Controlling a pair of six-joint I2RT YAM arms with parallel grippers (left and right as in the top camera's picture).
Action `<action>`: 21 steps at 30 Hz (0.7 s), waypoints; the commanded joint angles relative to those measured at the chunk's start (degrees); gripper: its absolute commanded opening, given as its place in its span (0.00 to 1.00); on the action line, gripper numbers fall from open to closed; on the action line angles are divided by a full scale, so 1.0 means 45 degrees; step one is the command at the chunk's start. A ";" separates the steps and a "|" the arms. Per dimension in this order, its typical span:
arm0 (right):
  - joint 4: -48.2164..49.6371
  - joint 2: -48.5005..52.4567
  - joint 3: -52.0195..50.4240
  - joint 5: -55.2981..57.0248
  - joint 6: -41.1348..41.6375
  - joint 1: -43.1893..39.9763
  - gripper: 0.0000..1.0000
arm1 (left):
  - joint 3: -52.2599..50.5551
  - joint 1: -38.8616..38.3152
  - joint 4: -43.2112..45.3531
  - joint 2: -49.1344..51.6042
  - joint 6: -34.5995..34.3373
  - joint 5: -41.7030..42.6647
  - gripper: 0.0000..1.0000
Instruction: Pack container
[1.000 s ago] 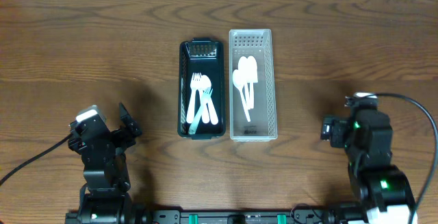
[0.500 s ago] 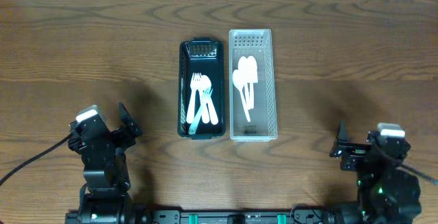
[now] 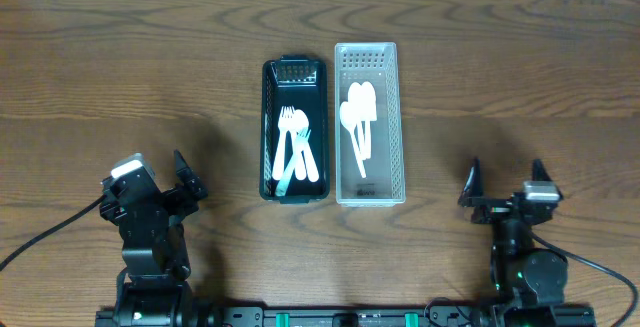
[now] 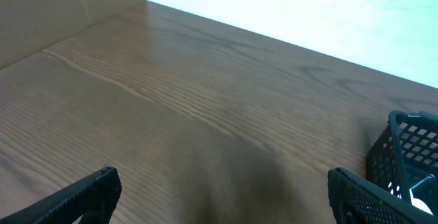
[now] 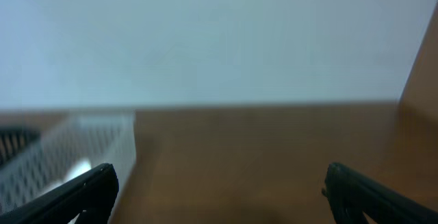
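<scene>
**A:** What lies on the desk [image 3: 120, 57]?

**B:** It is dark brown wood. Two long, narrow baskets stand side by side at its centre, touching or nearly so. The black basket [image 3: 270, 127] is on the left and holds white forks [image 3: 290, 125] among other plastic cutlery. The clear basket [image 3: 398, 117] on the right is slightly longer and holds white spoons [image 3: 357, 115], bowls toward the far end.

**A:** And the arms?

**B:** Both sit at the near edge, well apart from the baskets. The left hand [image 3: 148, 183] is at lower left, with one dark finger jutting toward the middle. The right hand [image 3: 504, 181] is at lower right, its two fingers spread wide and holding nothing.
</scene>
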 commanded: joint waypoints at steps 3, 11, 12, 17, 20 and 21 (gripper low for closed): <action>-0.0787 -0.0408 -0.0233 -0.1258 -0.1229 -0.0194 0.99 | 0.0102 -0.0039 0.0015 -0.0068 0.0219 -0.0126 0.98; -0.0724 -0.0398 -0.0233 -0.1229 -0.1224 -0.0233 0.99 | 0.0102 -0.0039 0.0015 -0.0068 0.0219 -0.0126 0.98; -0.0724 -0.0398 -0.0233 -0.1229 -0.1224 -0.0233 0.99 | 0.0102 -0.0039 0.0015 -0.0068 0.0219 -0.0126 0.98; -0.0724 -0.0398 -0.0233 -0.1229 -0.1224 -0.0233 0.99 | 0.0102 -0.0039 0.0015 -0.0068 0.0219 -0.0126 0.98; -0.0724 -0.0398 -0.0233 -0.1229 -0.1224 -0.0233 0.99 | 0.0102 -0.0039 0.0015 -0.0068 0.0219 -0.0126 0.98; -0.0724 -0.0398 -0.0233 -0.1229 -0.1224 -0.0233 0.99 | 0.0102 -0.0039 0.0015 -0.0068 0.0219 -0.0126 0.98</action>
